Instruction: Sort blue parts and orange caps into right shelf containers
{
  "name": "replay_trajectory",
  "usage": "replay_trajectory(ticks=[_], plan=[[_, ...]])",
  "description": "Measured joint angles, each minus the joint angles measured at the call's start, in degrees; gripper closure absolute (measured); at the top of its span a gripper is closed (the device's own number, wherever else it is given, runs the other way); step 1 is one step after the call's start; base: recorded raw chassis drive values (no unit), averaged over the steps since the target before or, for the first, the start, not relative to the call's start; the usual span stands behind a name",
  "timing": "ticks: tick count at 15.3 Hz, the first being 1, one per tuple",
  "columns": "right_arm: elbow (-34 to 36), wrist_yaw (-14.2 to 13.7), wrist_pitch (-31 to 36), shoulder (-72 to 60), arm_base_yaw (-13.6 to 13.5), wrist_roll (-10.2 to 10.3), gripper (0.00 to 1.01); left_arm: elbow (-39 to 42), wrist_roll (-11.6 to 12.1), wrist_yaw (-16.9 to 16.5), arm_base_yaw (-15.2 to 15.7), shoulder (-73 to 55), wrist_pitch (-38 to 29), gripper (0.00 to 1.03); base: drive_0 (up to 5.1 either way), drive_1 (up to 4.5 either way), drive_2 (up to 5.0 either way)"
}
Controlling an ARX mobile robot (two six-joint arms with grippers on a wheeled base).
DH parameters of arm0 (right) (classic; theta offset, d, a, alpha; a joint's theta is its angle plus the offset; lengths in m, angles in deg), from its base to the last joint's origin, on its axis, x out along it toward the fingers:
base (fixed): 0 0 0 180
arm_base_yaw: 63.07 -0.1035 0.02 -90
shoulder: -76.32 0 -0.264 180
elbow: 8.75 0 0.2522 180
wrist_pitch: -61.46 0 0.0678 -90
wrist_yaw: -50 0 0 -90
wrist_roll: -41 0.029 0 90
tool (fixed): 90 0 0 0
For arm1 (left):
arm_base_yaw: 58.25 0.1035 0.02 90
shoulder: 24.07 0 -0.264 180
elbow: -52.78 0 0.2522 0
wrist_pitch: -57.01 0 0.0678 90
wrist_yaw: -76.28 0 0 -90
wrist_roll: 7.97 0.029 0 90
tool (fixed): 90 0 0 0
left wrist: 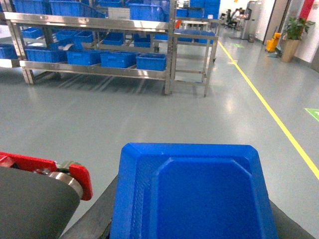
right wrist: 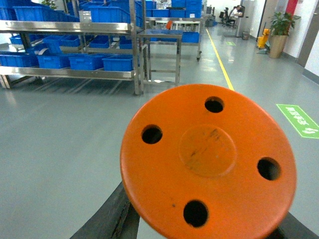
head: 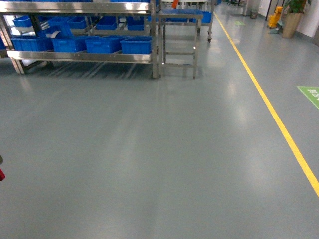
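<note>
Evidently mid-transit: left hand (left wrist: 192, 234) clamped on a blue part (left wrist: 194, 194), right hand (right wrist: 199, 234) on an orange cap (right wrist: 208, 160), carried toward blue crates (head: 136, 45) on the upper-left shelf (head: 79, 56).

Head camera looks forward and slanting down over open grey floor (head: 149, 159), the steel shelf (head: 79, 56) far off at top left. Left wrist camera faces the same shelf, a blue part (left wrist: 192, 194) filling its foreground. Right wrist camera looks likewise, an orange cap (right wrist: 207, 159) pressed close. All three share shelf, blue crates (head: 102, 45) and yellow line (head: 269, 107).
</note>
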Motion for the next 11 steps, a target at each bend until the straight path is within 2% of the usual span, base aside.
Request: replay_trajectory(ticks=[5, 11], plan=[[0.0, 0.0, 0.0, 0.0, 0.0, 0.0, 0.58, 0.0, 0.0, 0.0, 0.0, 0.0, 0.0, 0.62, -1.4, -1.42, -1.4], [0.0, 0.0, 0.0, 0.0, 0.0, 0.0, 0.58, 0.0, 0.0, 0.0, -0.1, 0.0, 0.0, 0.62, 0.2, 4.36, -4.0]])
